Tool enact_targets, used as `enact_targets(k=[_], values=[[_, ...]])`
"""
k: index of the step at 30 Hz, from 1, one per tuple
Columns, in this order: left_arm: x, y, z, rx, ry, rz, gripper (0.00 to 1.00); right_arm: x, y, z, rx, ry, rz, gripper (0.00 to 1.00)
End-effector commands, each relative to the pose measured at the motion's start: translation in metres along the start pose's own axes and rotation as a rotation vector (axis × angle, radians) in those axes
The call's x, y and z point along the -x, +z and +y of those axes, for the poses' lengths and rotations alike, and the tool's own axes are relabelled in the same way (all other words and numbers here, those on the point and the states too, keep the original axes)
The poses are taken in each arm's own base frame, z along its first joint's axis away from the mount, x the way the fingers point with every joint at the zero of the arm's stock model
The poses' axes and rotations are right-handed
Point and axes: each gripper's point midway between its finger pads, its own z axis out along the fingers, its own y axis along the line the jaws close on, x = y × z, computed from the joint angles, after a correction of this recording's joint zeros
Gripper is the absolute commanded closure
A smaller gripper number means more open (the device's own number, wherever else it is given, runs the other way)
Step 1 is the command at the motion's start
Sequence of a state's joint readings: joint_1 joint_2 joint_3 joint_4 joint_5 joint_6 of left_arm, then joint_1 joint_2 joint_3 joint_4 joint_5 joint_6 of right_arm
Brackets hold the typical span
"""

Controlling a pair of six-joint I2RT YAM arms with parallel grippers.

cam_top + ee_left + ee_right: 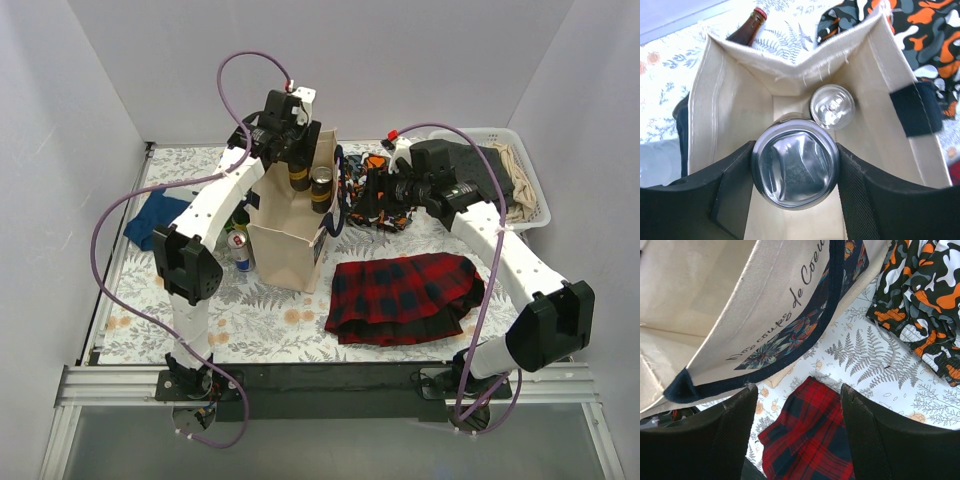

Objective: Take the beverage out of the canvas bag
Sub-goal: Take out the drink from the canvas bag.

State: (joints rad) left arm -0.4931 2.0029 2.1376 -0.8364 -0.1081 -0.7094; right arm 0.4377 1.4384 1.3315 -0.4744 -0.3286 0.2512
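The cream canvas bag (290, 245) stands open at mid table, with navy strap handles (916, 107). My left gripper (292, 150) is over its opening, shut on a dark beverage can (298, 175). In the left wrist view the can's round metal end (795, 167) sits tight between both pads. A second can (321, 189) stands inside the bag, its pull-tab top (832, 106) showing. My right gripper (378, 198) is open and empty beside the bag's right wall (740, 315). Its fingers (737, 420) hang over the table next to the navy strap.
A brown bottle (747, 30) is behind the bag, and a blue-silver can (240, 252) stands left of the bag. A blue cloth (155, 222) lies far left. A red plaid garment (402, 295) lies front right, and an orange camouflage cloth (372, 195) lies behind it. A white basket (525, 180) of clothes stands at the back right.
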Motion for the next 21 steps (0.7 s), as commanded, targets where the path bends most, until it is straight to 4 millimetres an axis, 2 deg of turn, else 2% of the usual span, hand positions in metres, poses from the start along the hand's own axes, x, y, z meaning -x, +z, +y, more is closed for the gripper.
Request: enact_targets(k=[1, 7, 11, 21], values=[[0.05, -0.078, -0.003, -0.052, -0.038, -0.16, 1.0, 0.015, -0.023, 0.015, 0.034, -0.017, -0.069, 0.27], [0.052, -0.103, 0.001, -0.043, -0.058, -0.179, 1.0, 0.011, -0.031, 0.019, 0.04, -0.011, -0.079, 0.27], [0.062, -0.13, 0.003, -0.049, -0.075, -0.232, 1.0, 0.008, -0.035, 0.019, 0.036, -0.008, -0.086, 0.27], [0.081, -0.179, 0.002, -0.081, -0.121, -0.339, 1.0, 0.005, -0.04, 0.022, 0.045, -0.008, -0.089, 0.27]])
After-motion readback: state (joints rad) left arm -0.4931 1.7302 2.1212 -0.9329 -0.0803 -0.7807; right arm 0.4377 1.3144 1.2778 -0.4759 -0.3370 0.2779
